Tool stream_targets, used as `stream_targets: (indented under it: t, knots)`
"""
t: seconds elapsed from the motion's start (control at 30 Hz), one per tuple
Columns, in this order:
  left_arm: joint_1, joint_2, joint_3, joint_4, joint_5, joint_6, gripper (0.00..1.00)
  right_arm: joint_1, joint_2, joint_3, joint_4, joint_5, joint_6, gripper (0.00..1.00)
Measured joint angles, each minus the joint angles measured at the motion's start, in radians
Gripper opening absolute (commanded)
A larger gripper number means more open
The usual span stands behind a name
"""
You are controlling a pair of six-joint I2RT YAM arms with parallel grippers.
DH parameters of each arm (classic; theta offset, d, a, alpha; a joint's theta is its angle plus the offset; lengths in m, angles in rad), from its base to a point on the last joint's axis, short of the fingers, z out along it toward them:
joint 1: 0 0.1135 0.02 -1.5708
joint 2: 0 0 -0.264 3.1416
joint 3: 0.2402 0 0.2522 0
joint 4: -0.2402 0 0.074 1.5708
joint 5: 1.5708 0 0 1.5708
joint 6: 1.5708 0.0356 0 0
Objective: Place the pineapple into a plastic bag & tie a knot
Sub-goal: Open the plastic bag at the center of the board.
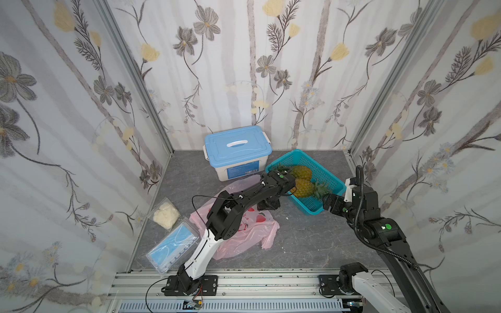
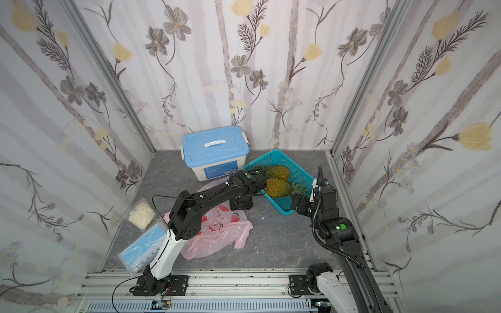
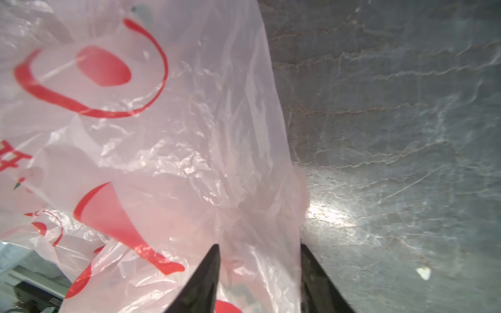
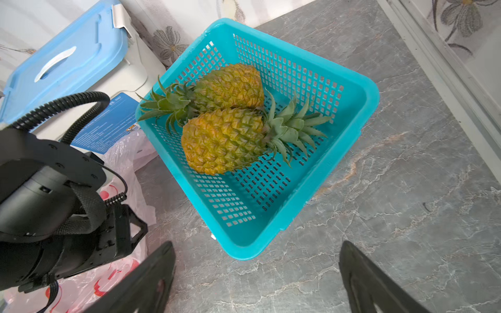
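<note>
Two yellow pineapples lie side by side in a teal basket [image 1: 311,212] at the back right, the nearer pineapple [image 1: 301,187] [image 4: 222,141] with its crown toward my right arm. The pink plastic bag [image 1: 244,233] [image 3: 162,162] lies crumpled and loose on the grey table. A knot is out of view. My left gripper [image 3: 259,246] [image 1: 267,207] points down at the bag's far edge beside the basket, its jaws a little apart with a fold of pink film between them. My right gripper [image 4: 257,242] [image 1: 329,202] hangs open over the basket's near corner, empty.
A white box with a blue lid [image 1: 237,147] stands at the back wall, left of the basket. A clear packet of white lumps [image 1: 166,212] and a packet of blue masks [image 1: 173,246] lie along the left wall. Papered walls close three sides.
</note>
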Motion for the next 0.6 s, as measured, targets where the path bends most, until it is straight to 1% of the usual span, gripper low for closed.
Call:
stream_targets:
  t: [0.1, 0.13, 0.23, 0.33, 0.47, 0.53, 0.6]
  knots:
    - [0.008, -0.008, -0.022, 0.000, -0.010, 0.028, 0.03, -0.001, -0.001, 0.000, 0.000, 0.015, 0.000, 0.93]
    - [0.011, -0.016, -0.028, 0.000, -0.016, 0.036, 0.00, -0.001, 0.000, 0.001, 0.000, 0.018, 0.000, 0.92]
    - [0.016, -0.068, -0.045, -0.002, -0.047, 0.055, 0.00, -0.002, 0.018, 0.013, 0.004, 0.020, 0.000, 0.90]
    - [0.012, -0.199, -0.116, 0.017, -0.088, 0.087, 0.00, 0.004, 0.050, 0.048, 0.015, -0.035, -0.030, 0.88]
    - [-0.003, -0.476, -0.303, 0.161, -0.092, 0.173, 0.00, 0.066, 0.129, 0.103, 0.057, -0.163, -0.053, 0.88]
    - [-0.010, -0.615, -0.424, 0.276, -0.061, 0.237, 0.00, 0.124, 0.192, 0.129, 0.093, -0.241, -0.051, 0.90]
    - [-0.013, -0.734, -0.544, 0.388, -0.028, 0.295, 0.00, 0.175, 0.256, 0.145, 0.147, -0.328, -0.017, 0.92]
